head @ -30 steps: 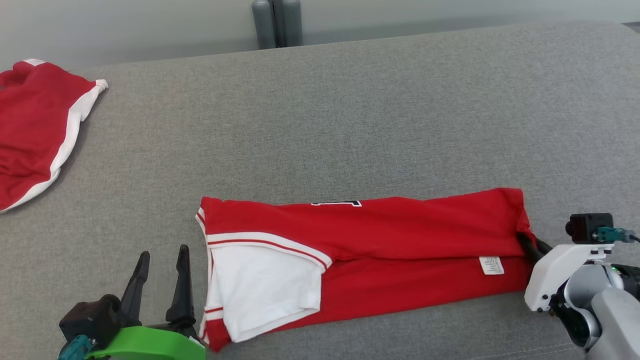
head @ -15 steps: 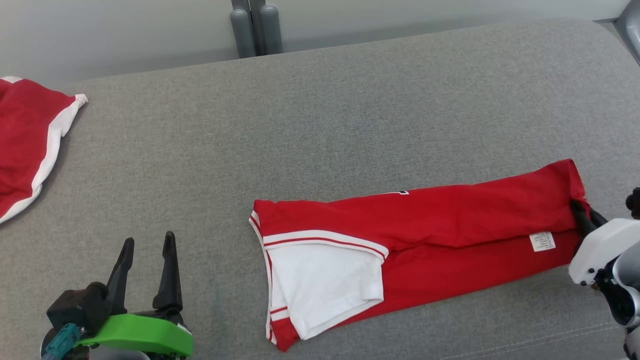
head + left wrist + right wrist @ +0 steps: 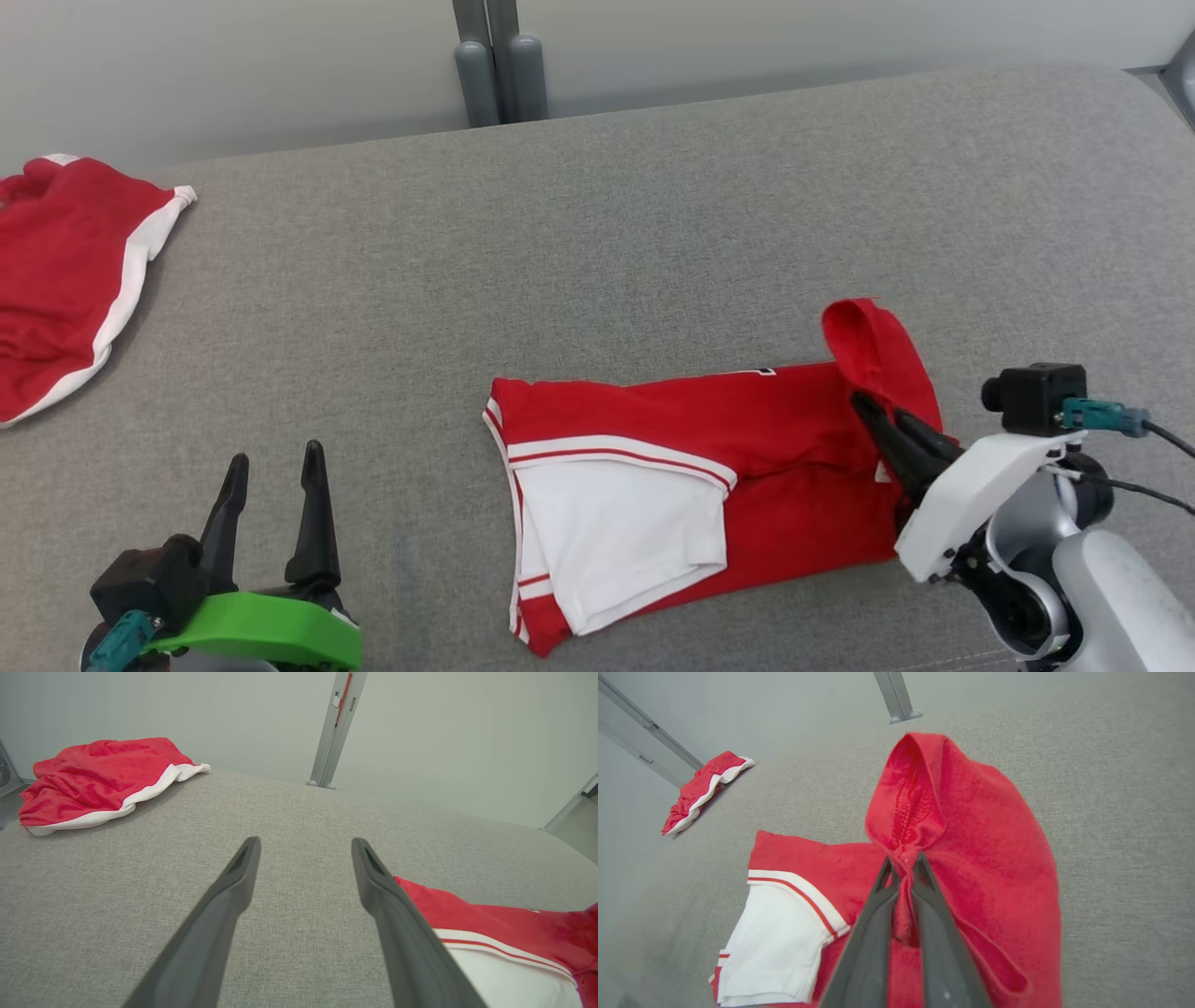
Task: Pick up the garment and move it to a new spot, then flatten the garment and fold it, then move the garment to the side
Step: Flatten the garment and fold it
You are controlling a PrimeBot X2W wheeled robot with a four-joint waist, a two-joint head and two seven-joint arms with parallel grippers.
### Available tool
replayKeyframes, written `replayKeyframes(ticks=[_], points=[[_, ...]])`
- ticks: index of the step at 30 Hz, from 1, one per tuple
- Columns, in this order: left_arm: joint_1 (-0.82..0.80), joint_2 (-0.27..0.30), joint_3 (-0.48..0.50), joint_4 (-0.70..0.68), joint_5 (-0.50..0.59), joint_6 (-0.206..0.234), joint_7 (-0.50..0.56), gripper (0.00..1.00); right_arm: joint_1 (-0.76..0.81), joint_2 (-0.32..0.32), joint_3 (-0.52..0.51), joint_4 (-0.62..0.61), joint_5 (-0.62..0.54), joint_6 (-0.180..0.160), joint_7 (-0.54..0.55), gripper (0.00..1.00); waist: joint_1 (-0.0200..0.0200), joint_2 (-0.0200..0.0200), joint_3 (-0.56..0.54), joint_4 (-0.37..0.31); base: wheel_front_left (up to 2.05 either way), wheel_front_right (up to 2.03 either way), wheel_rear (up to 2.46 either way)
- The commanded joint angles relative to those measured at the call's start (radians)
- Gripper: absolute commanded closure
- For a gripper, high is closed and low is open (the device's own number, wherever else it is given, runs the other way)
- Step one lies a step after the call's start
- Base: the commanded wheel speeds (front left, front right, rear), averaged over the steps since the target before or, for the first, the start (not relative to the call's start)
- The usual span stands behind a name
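The garment point(image 3: 766, 467) is a red shirt with a white sleeve and red-and-white stripes, folded into a long band on the grey surface. My right gripper point(image 3: 864, 403) is shut on its right end and holds that end lifted and curled over towards the left. The right wrist view has the pinched red cloth point(image 3: 966, 826) bunched between the fingers point(image 3: 873, 914). My left gripper point(image 3: 271, 459) stands open at the lower left, apart from the garment, with nothing between its fingers point(image 3: 233, 891).
A second red garment with white trim point(image 3: 65, 271) lies at the far left edge of the grey cushioned surface point(image 3: 597, 252). Grey posts point(image 3: 499, 65) stand behind the far edge. A metal frame point(image 3: 572, 807) shows at the right.
My right gripper has lifted the garment's right end and carried it leftwards, so the band is now shorter. The head camera has shifted. The left gripper stays open in place.
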Motion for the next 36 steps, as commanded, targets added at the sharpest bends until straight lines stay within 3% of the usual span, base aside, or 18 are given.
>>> replayKeyframes(ticks=[1, 10, 19, 27, 28, 29, 30, 31, 36], points=[[0.006, -0.001, 0.002, 0.005, -0.006, -0.008, -0.006, 0.00, 0.011, 0.015, 0.019, -0.021, 0.016, 0.000, 0.007, 1.00, 0.0000, -0.0001, -0.005, 0.008, 0.00, 0.00, 0.00], [-0.006, -0.009, -0.015, 0.021, -0.010, -0.018, -0.008, 0.00, -0.017, 0.128, 0.176, -0.016, 0.073, 0.000, 0.022, 1.00, 0.0000, -0.0001, -0.014, 0.042, 0.00, 0.00, 0.00], [-0.020, -0.013, -0.034, 0.042, -0.012, -0.030, -0.006, 0.00, -0.097, 0.229, 0.294, 0.165, 0.131, 0.000, -0.042, 1.00, 0.0000, -0.0001, -0.023, 0.078, 0.00, 0.00, 0.00], [-0.029, -0.018, -0.050, 0.059, -0.014, -0.037, -0.007, 0.00, -0.185, 0.256, 0.352, 0.337, 0.219, 0.000, -0.133, 1.00, 0.0000, -0.0001, -0.025, 0.102, 0.00, 0.00, 0.00], [-0.031, -0.019, -0.051, 0.061, -0.014, -0.038, -0.007, 0.00, -0.196, 0.257, 0.369, 0.351, 0.242, 0.000, -0.145, 0.94, 0.0000, -0.0001, -0.025, 0.105, 0.00, 0.00, 0.00], [-0.031, -0.019, -0.052, 0.063, -0.014, -0.039, -0.007, 0.00, -0.202, 0.257, 0.379, 0.358, 0.259, 0.000, -0.153, 0.76, 0.0000, -0.0001, -0.024, 0.107, 0.00, 0.00, 0.00], [-0.032, -0.019, -0.053, 0.065, -0.015, -0.040, -0.007, 0.00, -0.212, 0.257, 0.401, 0.364, 0.285, 0.000, -0.165, 0.22, 0.0000, -0.0001, -0.023, 0.109, 0.00, 0.00, 0.00], [-0.033, -0.019, -0.053, 0.068, -0.016, -0.041, -0.008, 0.00, -0.221, 0.256, 0.416, 0.372, 0.308, 0.000, -0.177, 0.00, 0.0000, -0.0001, -0.023, 0.110, 0.00, 0.00, 0.00], [-0.034, -0.020, -0.054, 0.076, -0.020, -0.041, -0.012, 0.00, -0.256, 0.255, 0.466, 0.388, 0.376, 0.000, -0.233, 0.00, 0.0000, -0.0001, -0.022, 0.104, 0.00, 0.00, 0.00]])
